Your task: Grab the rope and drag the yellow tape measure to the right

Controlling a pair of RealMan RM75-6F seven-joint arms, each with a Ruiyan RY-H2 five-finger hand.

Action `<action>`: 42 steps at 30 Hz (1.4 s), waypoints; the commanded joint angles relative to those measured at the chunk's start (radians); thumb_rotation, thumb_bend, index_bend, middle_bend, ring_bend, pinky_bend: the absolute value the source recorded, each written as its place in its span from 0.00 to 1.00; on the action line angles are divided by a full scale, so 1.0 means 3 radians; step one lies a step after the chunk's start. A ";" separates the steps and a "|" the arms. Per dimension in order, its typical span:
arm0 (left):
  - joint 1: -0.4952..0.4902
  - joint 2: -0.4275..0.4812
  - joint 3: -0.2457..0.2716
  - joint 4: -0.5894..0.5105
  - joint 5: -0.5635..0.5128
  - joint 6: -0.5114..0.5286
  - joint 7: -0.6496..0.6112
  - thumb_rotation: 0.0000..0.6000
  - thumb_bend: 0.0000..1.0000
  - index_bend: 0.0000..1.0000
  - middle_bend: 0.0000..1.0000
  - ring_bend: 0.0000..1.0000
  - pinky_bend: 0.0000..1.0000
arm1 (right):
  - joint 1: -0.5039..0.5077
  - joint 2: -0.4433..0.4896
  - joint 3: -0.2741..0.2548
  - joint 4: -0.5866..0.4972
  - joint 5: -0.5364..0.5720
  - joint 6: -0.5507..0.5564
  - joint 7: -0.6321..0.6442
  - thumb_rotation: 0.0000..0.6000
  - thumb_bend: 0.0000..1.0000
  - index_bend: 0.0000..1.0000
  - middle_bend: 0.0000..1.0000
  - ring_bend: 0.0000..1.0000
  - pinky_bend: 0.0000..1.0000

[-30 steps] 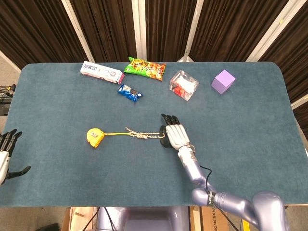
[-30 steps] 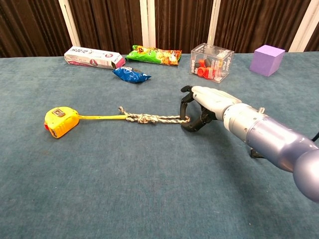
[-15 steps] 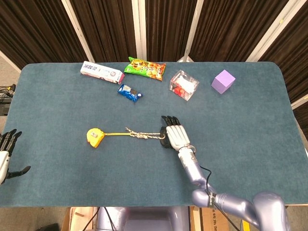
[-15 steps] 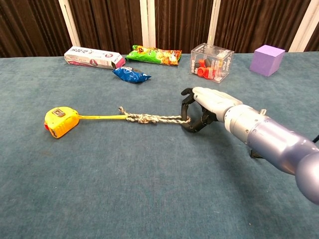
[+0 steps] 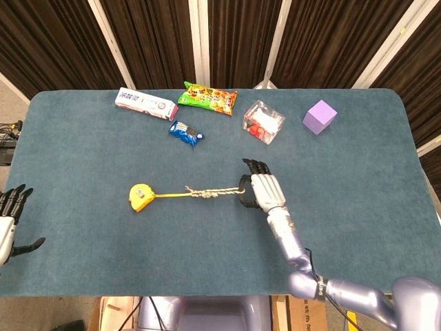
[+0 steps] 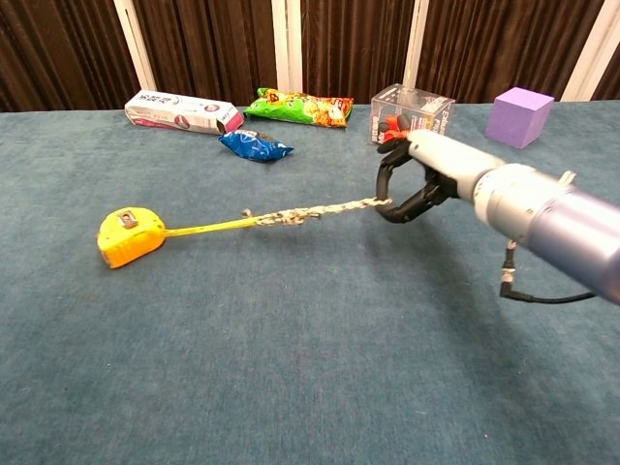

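Observation:
The yellow tape measure [image 5: 139,196] [image 6: 127,237] lies left of the table's middle, with its yellow tape pulled out to the right. A braided rope [image 5: 212,192] [image 6: 310,212] is tied to the tape's end and runs taut, rising off the cloth. My right hand [image 5: 262,190] [image 6: 418,176] grips the rope's right end, lifted a little above the table. My left hand [image 5: 8,222] hangs off the table's left edge with fingers spread, holding nothing.
Along the back stand a white toothpaste box [image 5: 145,104], a green snack bag [image 5: 207,97], a blue snack packet [image 5: 185,132], a clear plastic box [image 5: 263,123] and a purple cube [image 5: 320,116]. The table is covered in blue cloth [image 5: 358,179].
My right hand has moved right and risen with the rope's end. The rope has pulled taut and the tape measure has slid slightly to the right.

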 commanded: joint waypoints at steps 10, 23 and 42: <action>0.0013 -0.0033 0.0007 0.0013 0.0072 0.0081 0.0074 1.00 0.00 0.00 0.00 0.00 0.00 | -0.0344 0.0826 0.0066 -0.0738 0.0301 0.0250 -0.0011 1.00 0.43 0.65 0.11 0.00 0.00; 0.0032 -0.0031 0.0019 -0.0020 0.0116 0.0134 0.0102 1.00 0.00 0.00 0.00 0.00 0.00 | -0.0643 0.1582 0.0145 -0.0835 0.0470 0.0357 0.0208 1.00 0.43 0.65 0.11 0.00 0.00; 0.0042 -0.0035 0.0024 -0.0035 0.0106 0.0135 0.0161 1.00 0.00 0.00 0.00 0.00 0.00 | -0.0812 0.2093 0.0354 -0.0130 0.0992 0.0293 0.0515 1.00 0.43 0.65 0.11 0.00 0.00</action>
